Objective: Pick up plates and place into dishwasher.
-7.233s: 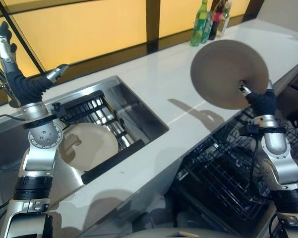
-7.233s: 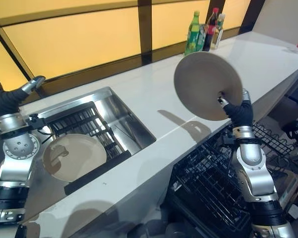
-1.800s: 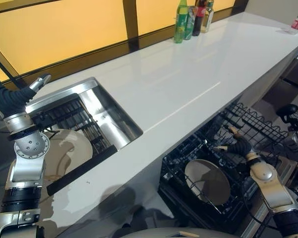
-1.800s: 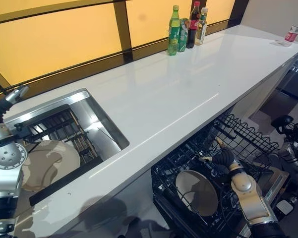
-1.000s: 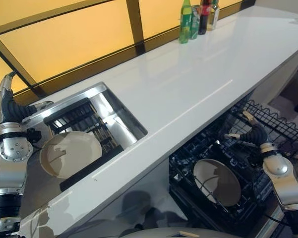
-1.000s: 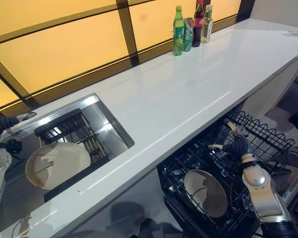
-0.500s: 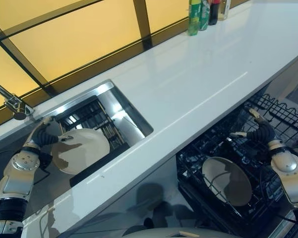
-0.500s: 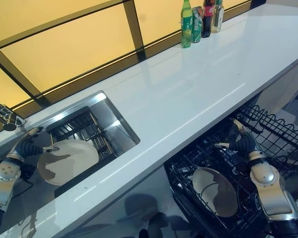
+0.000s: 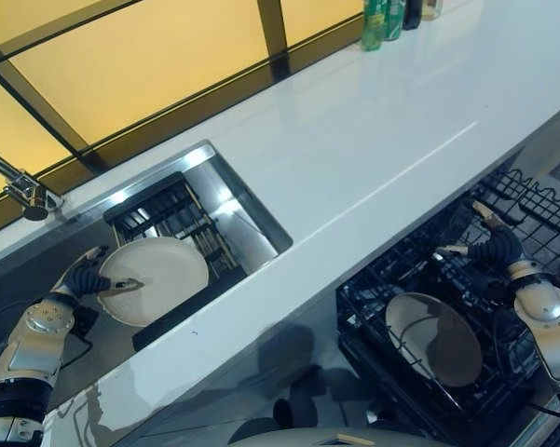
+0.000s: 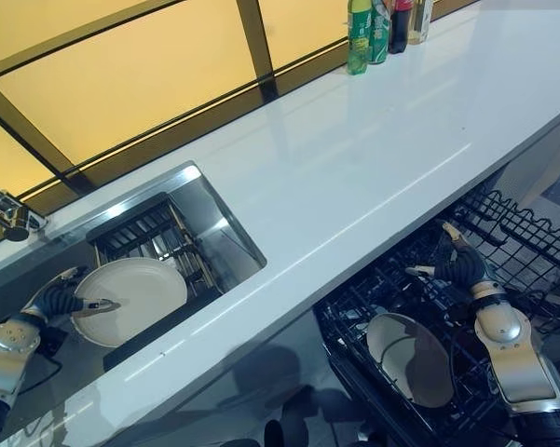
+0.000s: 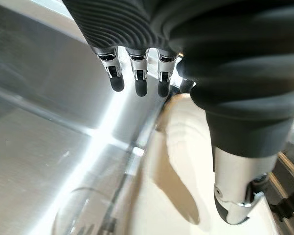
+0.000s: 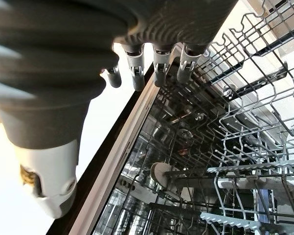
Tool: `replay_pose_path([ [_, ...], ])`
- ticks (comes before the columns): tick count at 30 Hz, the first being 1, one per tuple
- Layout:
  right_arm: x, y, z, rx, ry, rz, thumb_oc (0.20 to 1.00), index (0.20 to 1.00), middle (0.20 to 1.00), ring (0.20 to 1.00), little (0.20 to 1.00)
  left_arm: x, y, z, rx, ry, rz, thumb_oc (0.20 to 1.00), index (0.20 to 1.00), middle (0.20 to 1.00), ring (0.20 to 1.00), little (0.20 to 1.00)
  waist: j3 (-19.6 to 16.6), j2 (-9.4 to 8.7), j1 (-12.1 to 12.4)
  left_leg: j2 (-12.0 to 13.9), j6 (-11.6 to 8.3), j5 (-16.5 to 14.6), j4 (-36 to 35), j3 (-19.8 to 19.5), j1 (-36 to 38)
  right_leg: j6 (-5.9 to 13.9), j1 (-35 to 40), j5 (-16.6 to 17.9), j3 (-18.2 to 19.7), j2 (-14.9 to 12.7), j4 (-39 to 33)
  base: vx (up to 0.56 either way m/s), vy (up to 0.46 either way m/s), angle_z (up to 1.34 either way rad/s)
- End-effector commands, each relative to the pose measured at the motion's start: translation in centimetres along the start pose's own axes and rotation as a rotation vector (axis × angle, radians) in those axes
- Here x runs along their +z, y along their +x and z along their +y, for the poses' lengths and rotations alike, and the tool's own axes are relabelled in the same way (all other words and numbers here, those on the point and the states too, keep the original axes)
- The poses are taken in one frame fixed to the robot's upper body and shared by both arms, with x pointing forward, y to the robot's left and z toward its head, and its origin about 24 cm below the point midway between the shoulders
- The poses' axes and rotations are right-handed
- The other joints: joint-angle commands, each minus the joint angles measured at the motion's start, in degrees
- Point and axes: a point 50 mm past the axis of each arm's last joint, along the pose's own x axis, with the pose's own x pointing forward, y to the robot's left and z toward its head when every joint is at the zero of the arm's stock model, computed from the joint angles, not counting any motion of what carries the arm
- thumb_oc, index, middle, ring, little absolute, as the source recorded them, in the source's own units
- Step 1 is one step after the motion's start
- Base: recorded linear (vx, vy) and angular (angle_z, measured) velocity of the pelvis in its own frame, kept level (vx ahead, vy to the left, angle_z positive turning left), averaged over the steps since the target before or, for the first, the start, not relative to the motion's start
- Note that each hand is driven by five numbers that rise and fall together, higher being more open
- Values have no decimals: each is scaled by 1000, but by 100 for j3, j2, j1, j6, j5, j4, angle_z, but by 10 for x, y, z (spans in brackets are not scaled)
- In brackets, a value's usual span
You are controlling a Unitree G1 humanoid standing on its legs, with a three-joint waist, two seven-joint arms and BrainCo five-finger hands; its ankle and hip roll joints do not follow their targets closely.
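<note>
— Plates, where?
— One plate in sink, L hand at its rim w/ fingers straight, nothing held. Other plate stands in dishwasher rack.
— R hand?
— R hand above rack, fingers spread, empty.

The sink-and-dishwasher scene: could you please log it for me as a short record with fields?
sink plate: cream plate lying in the steel sink
left hand: left hand at that plate's edge, thumb over its face, fingers straight
racked plate: plate standing in the dishwasher rack
right hand: right hand open above the rack, holding nothing
countertop: white counter, bottles at its far end
</note>
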Motion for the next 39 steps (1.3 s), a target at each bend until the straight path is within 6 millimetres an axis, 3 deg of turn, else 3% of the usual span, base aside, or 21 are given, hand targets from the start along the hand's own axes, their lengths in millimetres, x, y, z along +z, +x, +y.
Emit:
replay_pose_path([
  [1,35,0,-26,-63,-46,-165,1000,1000,1000,1000,1000,-2,-9,61,232,133,37,1000,1000,1000,1000,1000,-292,-187,128,138,-192,453,137,176,-766,-101,-661,-720,187,-249,1405,-49,3,5],
  [6,34,0,-22,-64,-38,-169,1000,1000,1000,1000,1000,-8,-13,66,248,111,50,1000,1000,1000,1000,1000,-296,-207,184,148,-195,436,162,153,-802,-110,-653,-739,144,-222,1405,-40,-26,5],
  [12,35,0,-20,-70,-32,-173,1000,1000,1000,1000,1000,-8,-12,53,148,153,54,1000,1000,1000,1000,1000,-290,-214,229,170,-203,438,197,112,-865,-133,-661,-763,115,-179,1423,-37,-27,4],
  [13,36,0,-22,-72,-32,-173,1000,1000,1000,1000,1000,-8,-12,49,97,156,48,903,903,903,903,903,-284,-207,234,172,-205,432,209,109,-867,-138,-661,-770,114,-175,1432,-34,-5,1],
  [14,36,0,-22,-74,-32,-173,1000,1000,1000,1000,1000,-7,-12,47,67,156,45,586,586,586,586,586,-277,-200,236,171,-204,427,220,103,-870,-140,-664,-774,119,-172,1442,-41,1,0],
  [16,37,1,-23,-79,-34,-174,1000,1000,1000,1000,1000,-5,-12,43,30,150,37,200,200,200,200,200,-264,-184,230,173,-200,419,236,109,-865,-136,-666,-782,127,-171,1461,-16,3,0],
  [27,31,-2,-24,-99,-23,-163,1000,1000,1000,1000,1000,11,-12,44,-51,87,-52,200,200,200,200,200,-272,-207,183,158,-178,397,223,148,-821,-110,-632,-757,161,-156,1419,0,0,0],
  [39,29,-3,-24,-108,-15,-158,1000,1000,1000,1000,1000,10,-12,46,-10,48,-82,200,200,200,200,200,-279,-229,196,125,-170,385,201,110,-814,-115,-625,-765,174,-138,1409,0,0,0],
])
